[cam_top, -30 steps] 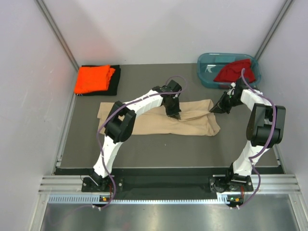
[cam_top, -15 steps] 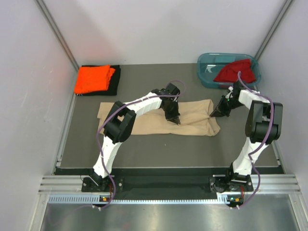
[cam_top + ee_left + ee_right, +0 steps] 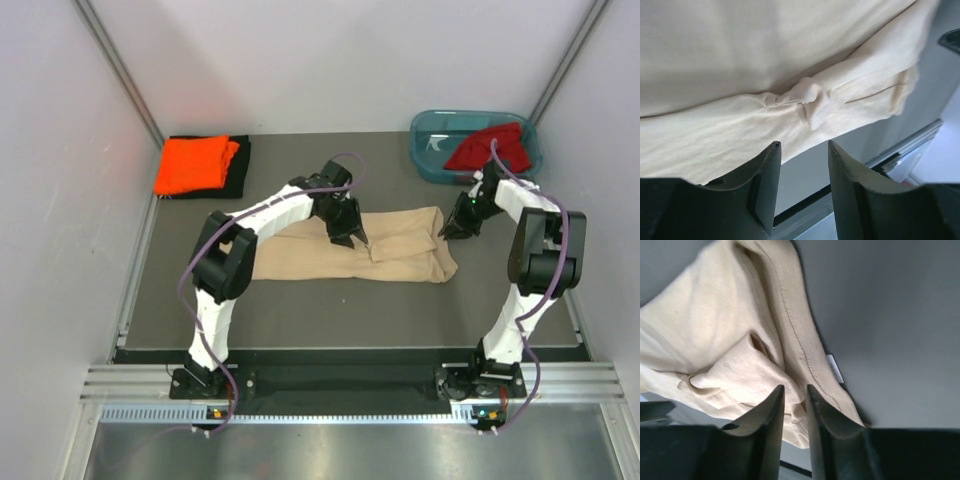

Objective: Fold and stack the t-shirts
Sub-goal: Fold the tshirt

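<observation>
At the far left corner of the table (image 3: 300,300), the bright orange t-shirt (image 3: 193,164) lies folded on the black t-shirt (image 3: 243,172), both as they lay one second ago. The left arm has swung leftward since then, and the left gripper (image 3: 355,236) (image 3: 804,146) now stands over the middle of the beige-tan t-shirt (image 3: 400,262) (image 3: 740,60) (image 3: 715,330), which is spread lengthwise across the table centre. Its fingers are moderately apart with no cloth between them, and a small bunched ridge of cloth lies just beyond the tips. The right gripper (image 3: 446,230) (image 3: 794,388) remains at the right end of the same shirt, close to its earlier position. Its fingers show only a narrow gap, with a hemmed fold directly beyond the tips; whether cloth is pinched cannot be determined. The dark red t-shirt (image 3: 487,147) lies crumpled in the teal tub (image 3: 425,160) at the far right corner, unchanged. The left arm covers the left part of the beige-tan shirt in the overhead view, the orange shirt hides most of the black one, and the tub wall hides the lower part of the red one. A strip of bare table separates the folded stack from the beige-tan shirt. A broad bare band runs from that shirt to the near edge, and less room remains on the right between the shirt end, the tub and the side wall.
</observation>
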Robot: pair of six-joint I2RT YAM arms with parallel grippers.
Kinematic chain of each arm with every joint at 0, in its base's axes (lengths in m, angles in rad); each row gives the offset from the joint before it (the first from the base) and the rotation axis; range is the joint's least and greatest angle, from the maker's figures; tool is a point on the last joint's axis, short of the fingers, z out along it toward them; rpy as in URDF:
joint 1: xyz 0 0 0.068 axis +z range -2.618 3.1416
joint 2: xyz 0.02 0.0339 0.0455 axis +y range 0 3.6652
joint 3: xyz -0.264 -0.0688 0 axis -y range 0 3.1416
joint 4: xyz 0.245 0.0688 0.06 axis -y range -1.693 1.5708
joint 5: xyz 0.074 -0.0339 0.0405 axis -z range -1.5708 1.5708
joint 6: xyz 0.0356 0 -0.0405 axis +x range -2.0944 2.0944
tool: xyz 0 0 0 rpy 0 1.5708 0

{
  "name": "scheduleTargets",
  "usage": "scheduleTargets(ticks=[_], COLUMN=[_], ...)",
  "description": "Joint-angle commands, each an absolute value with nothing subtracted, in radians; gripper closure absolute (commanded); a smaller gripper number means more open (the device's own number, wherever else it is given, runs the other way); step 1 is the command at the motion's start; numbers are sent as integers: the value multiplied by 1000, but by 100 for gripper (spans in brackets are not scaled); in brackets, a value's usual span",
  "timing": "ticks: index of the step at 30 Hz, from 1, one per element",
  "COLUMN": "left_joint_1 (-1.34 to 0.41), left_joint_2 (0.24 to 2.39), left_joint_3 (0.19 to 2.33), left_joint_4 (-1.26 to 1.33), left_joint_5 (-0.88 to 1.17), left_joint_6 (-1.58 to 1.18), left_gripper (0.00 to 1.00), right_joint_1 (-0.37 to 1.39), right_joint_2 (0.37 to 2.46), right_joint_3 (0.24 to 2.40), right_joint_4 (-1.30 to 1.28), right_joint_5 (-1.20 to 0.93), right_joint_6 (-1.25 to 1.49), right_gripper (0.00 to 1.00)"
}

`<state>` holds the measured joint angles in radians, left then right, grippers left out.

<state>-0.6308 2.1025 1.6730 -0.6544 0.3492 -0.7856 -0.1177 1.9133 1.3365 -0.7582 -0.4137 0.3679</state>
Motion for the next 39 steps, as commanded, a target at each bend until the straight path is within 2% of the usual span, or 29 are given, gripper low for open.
scheduleTargets(ticks=[1,3,5,10,15,17,27,39], left_joint_1=[-575,-562,-558,-560,-560,-558,-552,-485], left_joint_2=[2006,2022,2039,2063,2072,2065,2158,2270], left_joint_3=[1623,1609,1605,1545,1532,1519,1557,1635], left_joint_4=[-542,-478,-447,-269,-336,-370,-356,-417], left_joint_5=[412,463,517,610,608,574,595,512], left_joint_6=[-778,-799,-827,-914,-914,-910,-900,-799], left_gripper=[52,53,68,81,92,100,100,100], right_joint_1=[-89,-72,-51,-8,37,38,35,8], right_joint_2=[1855,1890,1917,1977,2006,2009,2052,2101], right_joint_3=[1413,1431,1443,1476,1463,1454,1382,1348], right_joint_4=[-750,-739,-721,-669,-644,-640,-529,-456], right_joint_5=[-371,-412,-474,-586,-623,-624,-686,-609], right_joint_6=[319,321,328,357,394,394,448,433], right_gripper=[73,74,75,83,91,93,96,98])
